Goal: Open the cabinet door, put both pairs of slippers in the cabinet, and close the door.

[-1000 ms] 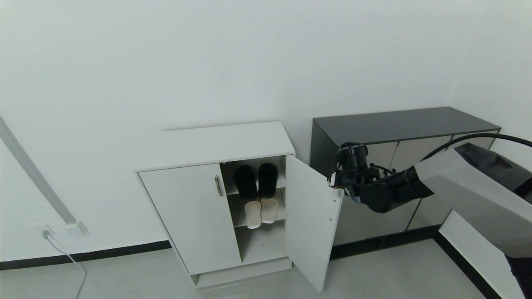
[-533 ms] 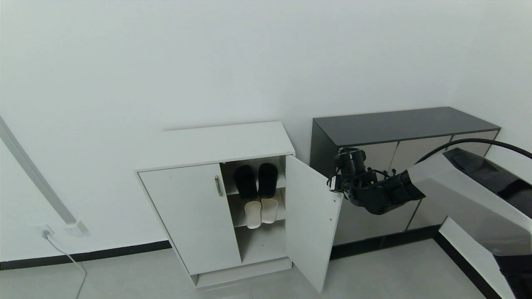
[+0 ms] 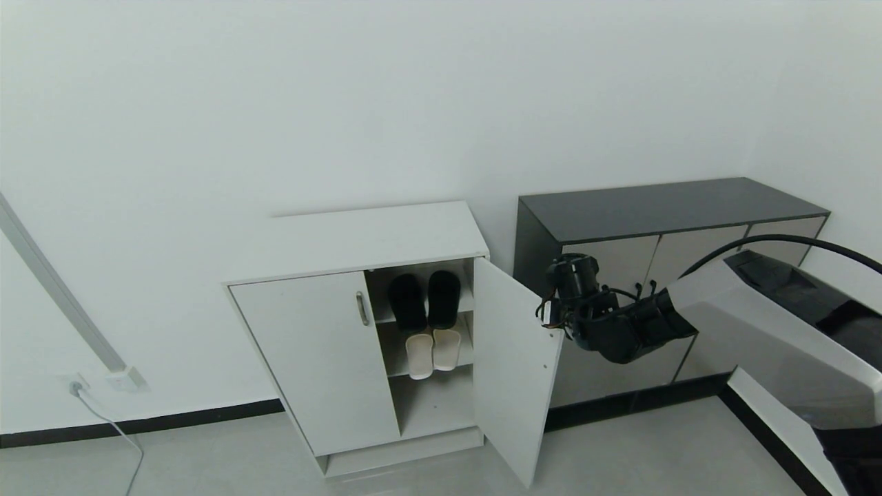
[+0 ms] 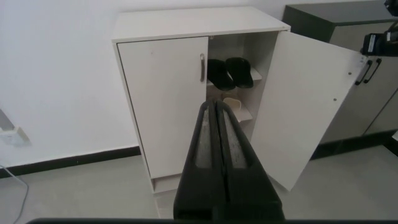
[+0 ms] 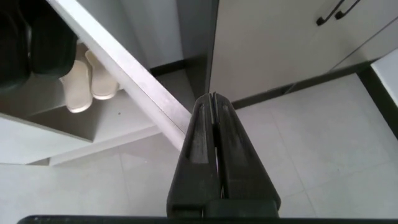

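Behind the open right door [image 3: 513, 365], the right gripper [image 5: 212, 101] is holding its fingers closed and empty just beside the door's outer edge; whether they are touching is hard to make out. Inside the white cabinet [image 3: 358, 238], black slippers [image 3: 425, 300] are sitting on the top shelf and white slippers [image 3: 433, 353] on the middle one. Facing the cabinet, the left gripper [image 4: 216, 107] is hovering closed and empty. A dark sideboard [image 3: 661, 207] is standing close behind the door.

Dark sideboard [image 3: 672, 207] stood on floor against wall; socket [image 3: 72, 382] with plugged cable [image 3: 117, 428] sat below slanted conduit [image 3: 48, 282].
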